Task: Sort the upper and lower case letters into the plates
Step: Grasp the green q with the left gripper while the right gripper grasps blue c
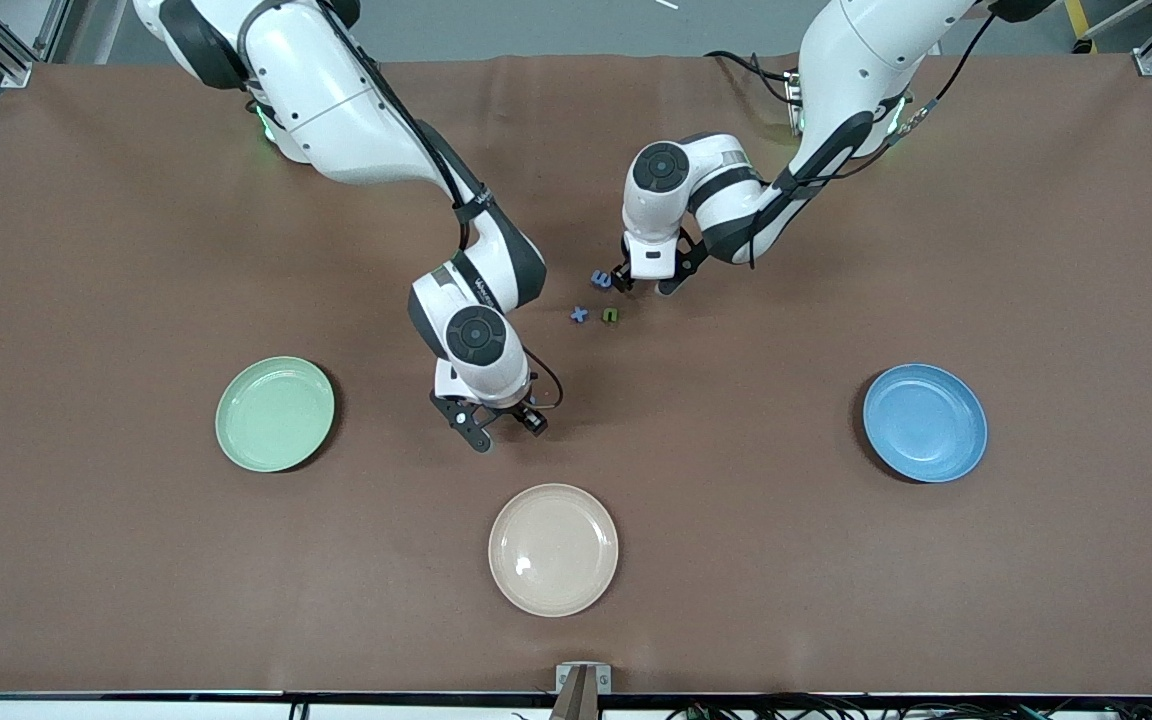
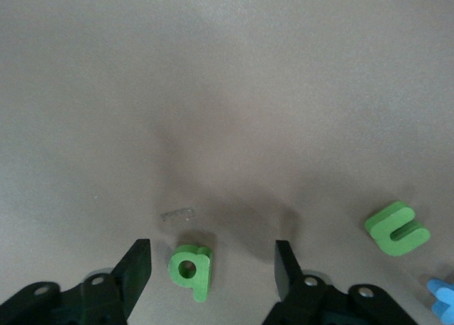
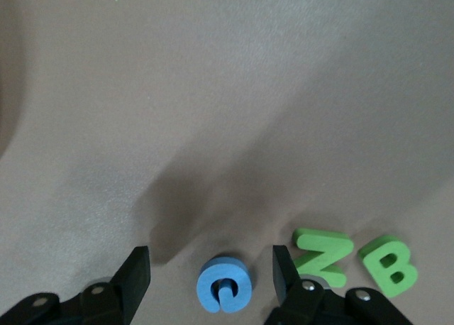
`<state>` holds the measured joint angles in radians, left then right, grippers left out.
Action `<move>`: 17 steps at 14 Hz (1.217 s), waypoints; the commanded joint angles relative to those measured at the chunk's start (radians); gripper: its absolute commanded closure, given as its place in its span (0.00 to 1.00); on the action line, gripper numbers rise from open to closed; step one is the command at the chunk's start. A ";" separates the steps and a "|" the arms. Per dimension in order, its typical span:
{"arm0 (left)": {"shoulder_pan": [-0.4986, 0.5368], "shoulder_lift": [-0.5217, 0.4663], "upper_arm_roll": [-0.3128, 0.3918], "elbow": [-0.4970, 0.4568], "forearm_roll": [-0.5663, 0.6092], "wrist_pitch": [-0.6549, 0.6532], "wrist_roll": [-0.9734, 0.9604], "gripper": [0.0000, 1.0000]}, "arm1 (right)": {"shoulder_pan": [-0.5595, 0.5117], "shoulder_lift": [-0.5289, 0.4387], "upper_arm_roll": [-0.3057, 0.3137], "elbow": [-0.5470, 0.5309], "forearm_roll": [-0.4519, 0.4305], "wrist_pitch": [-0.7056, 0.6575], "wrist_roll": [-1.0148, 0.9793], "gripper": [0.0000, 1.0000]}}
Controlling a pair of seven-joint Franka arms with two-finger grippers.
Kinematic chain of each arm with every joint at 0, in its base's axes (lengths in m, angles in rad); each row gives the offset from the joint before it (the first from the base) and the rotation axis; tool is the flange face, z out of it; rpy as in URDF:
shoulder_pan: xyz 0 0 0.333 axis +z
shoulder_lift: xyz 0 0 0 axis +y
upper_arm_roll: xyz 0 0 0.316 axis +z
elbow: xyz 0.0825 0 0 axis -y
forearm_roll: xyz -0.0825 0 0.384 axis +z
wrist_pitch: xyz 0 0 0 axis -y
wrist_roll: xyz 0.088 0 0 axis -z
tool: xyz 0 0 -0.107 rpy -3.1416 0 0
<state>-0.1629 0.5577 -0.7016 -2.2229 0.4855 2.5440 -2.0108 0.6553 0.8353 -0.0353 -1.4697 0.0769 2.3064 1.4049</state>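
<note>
Left jaws straddle green q [image 2: 190, 270]; right jaws straddle blue G [image 3: 224, 285].

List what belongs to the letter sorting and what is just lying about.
Job: green plate, blue plate; letters q, u, x, G, Z, B; left gripper open around q, right gripper open around G.
Lying about: beige plate.

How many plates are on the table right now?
3: mint green plate toward the right arm's end, sky blue plate toward the left arm's end, cream-beige plate between them, nearest the front camera.
</note>
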 commanded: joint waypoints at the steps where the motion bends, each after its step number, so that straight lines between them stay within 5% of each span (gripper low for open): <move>1: -0.004 0.018 -0.003 0.015 0.028 0.010 -0.026 0.25 | 0.017 0.015 -0.011 0.026 -0.012 -0.004 0.034 0.22; 11: -0.009 0.019 -0.003 0.015 0.031 0.010 -0.025 0.54 | 0.047 0.013 -0.014 0.017 -0.035 0.027 0.043 0.26; 17: -0.010 0.018 -0.003 0.017 0.031 0.009 -0.026 0.39 | 0.043 0.008 -0.014 -0.001 -0.100 0.014 0.037 0.27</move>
<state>-0.1692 0.5651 -0.7028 -2.2173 0.4884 2.5456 -2.0108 0.6903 0.8440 -0.0440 -1.4607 0.0055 2.3210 1.4242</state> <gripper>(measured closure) 0.423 0.260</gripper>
